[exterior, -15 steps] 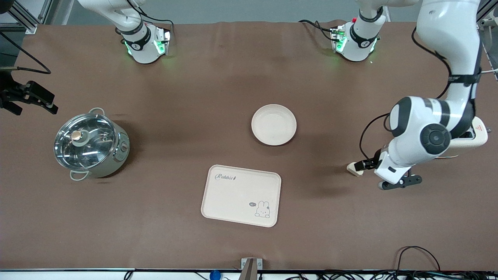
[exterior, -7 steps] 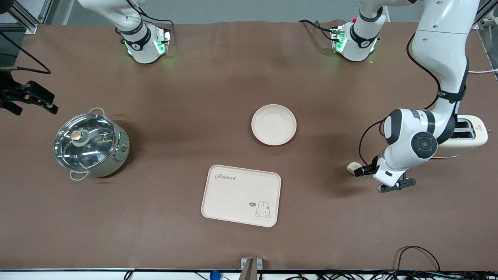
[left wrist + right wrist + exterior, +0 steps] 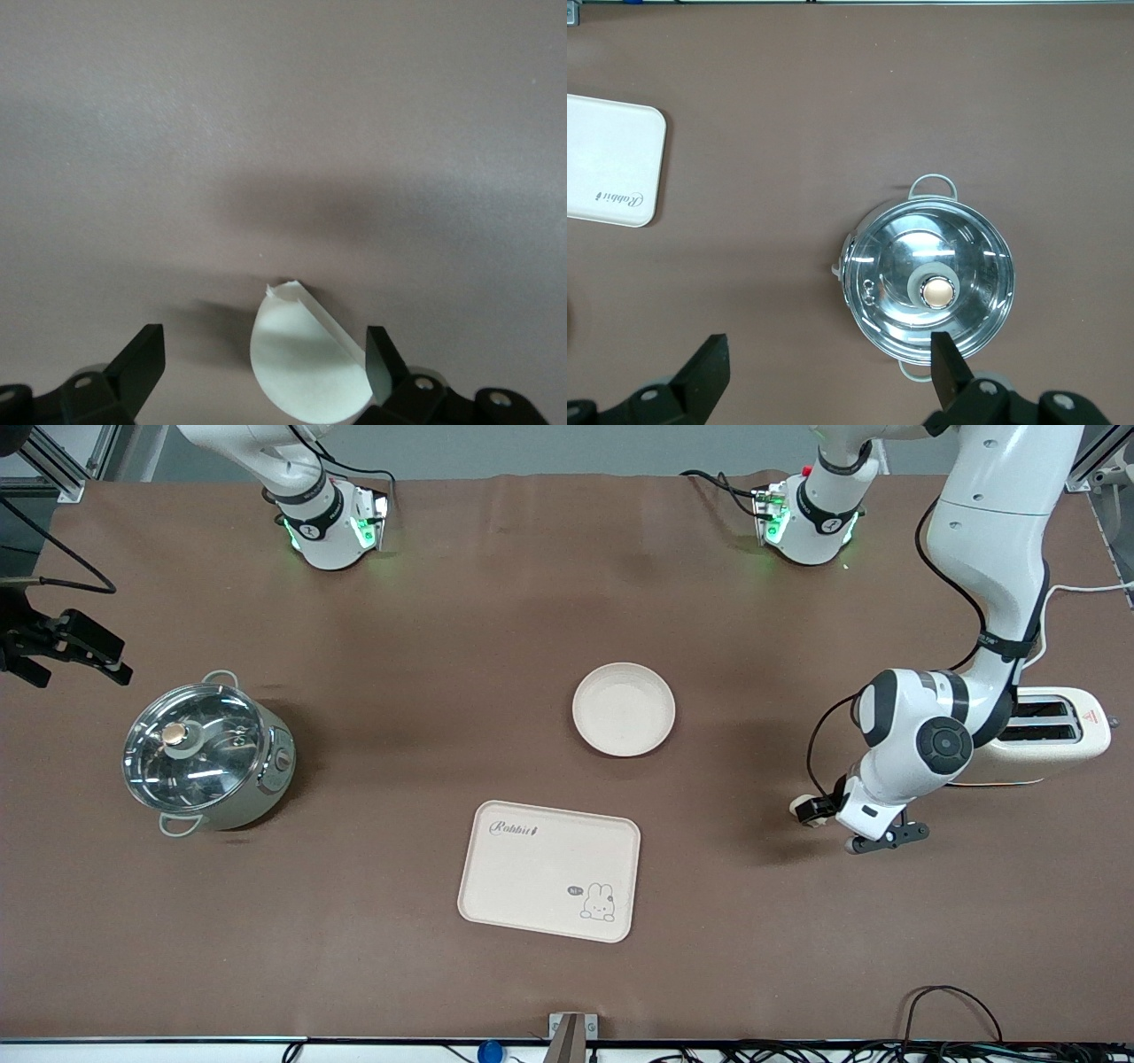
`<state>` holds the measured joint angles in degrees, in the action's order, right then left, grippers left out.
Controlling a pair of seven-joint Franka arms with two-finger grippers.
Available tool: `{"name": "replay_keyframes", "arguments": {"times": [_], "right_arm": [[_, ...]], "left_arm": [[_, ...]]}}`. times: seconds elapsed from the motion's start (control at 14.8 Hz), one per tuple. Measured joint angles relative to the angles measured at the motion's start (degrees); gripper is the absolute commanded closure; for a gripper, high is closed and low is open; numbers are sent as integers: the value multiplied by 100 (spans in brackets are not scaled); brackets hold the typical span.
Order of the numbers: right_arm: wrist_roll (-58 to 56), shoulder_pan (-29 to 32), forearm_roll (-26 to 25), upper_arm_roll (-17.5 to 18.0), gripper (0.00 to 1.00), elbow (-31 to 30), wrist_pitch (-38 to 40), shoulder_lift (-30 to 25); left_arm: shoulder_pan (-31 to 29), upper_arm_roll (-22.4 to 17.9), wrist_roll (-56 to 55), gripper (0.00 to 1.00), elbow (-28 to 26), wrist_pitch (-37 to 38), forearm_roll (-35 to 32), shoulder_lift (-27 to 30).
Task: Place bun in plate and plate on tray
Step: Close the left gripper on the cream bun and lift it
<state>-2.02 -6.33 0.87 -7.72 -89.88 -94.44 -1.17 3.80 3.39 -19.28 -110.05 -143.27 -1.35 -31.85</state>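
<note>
white arms, dark grey joint caps, black cables, green-lit bases, black gripper fingers (image 3: 142, 359).

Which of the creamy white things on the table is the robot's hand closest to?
The bun. The open left gripper has its fingers on either side of it. The round plate and the rabbit tray lie well away, toward the table's middle.
</note>
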Motion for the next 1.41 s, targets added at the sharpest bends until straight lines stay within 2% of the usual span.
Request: {"name": "replay_keyframes", "arguments": {"times": [0.2, 0.34, 0.61, 0.74, 0.88, 1.41], "right_arm": [[2, 0, 0, -8, 0, -1, 0, 0], [2, 0, 0, -8, 0, -1, 0, 0], [3, 0, 0, -8, 0, -1, 0, 0], [3, 0, 0, -8, 0, -1, 2, 0], [3, 0, 0, -8, 0, -1, 10, 0], [4, 0, 0, -8, 0, -1, 12, 0]], "left_arm": [[43, 4, 0, 3, -30, -16, 0, -33], [45, 4, 0, 14, -30, -30, 0, -48], [52, 4, 4, 28, -30, -41, -1, -53], [70, 7, 4, 29, -30, -41, -1, -54], [105, 12, 5, 34, -30, -41, -2, -55], [160, 15, 5, 45, -32, -43, -3, -90]]}}
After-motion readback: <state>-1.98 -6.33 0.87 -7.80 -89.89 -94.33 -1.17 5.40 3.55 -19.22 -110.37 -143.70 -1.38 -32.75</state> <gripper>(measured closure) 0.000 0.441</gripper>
